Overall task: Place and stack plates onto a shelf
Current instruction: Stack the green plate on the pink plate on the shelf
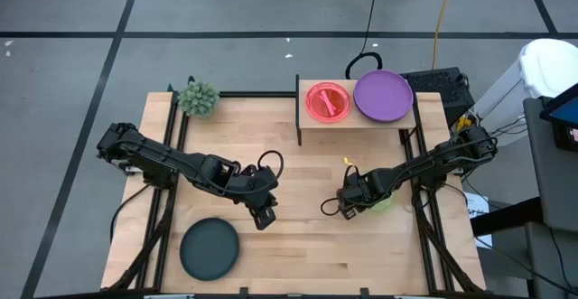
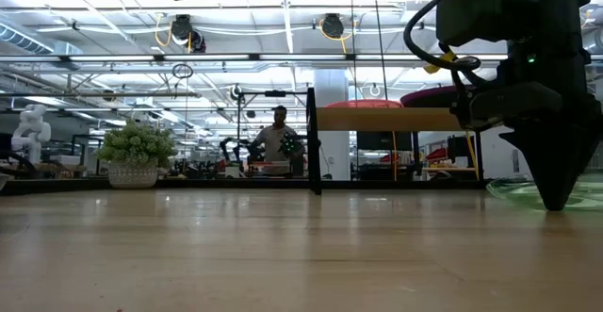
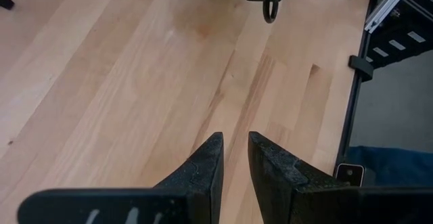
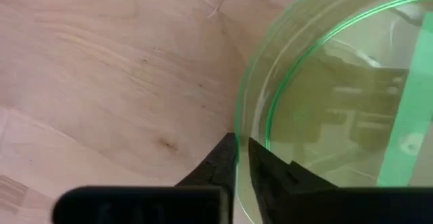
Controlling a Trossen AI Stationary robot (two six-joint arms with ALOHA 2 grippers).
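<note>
Translucent neon-green round plastic plate (image 4: 338, 95) lies flat on the wooden counter (image 1: 298, 245) near its right edge; looks light, stiff and slick, so the rim's the only handle. Right gripper (image 4: 241, 158) has its fingers pinched on that rim. Left gripper (image 3: 235, 162) hovers mid-counter, fingers slightly apart, empty. Light-wood shelf (image 1: 357, 123) is crowded already.

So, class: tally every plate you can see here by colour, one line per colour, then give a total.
Pink-red plate: 1, on the shelf
Purple plate: 1, on the shelf
Dark teal plate: 1, on the table
Green plate: 1, at the right end effector
Total: 4
</note>
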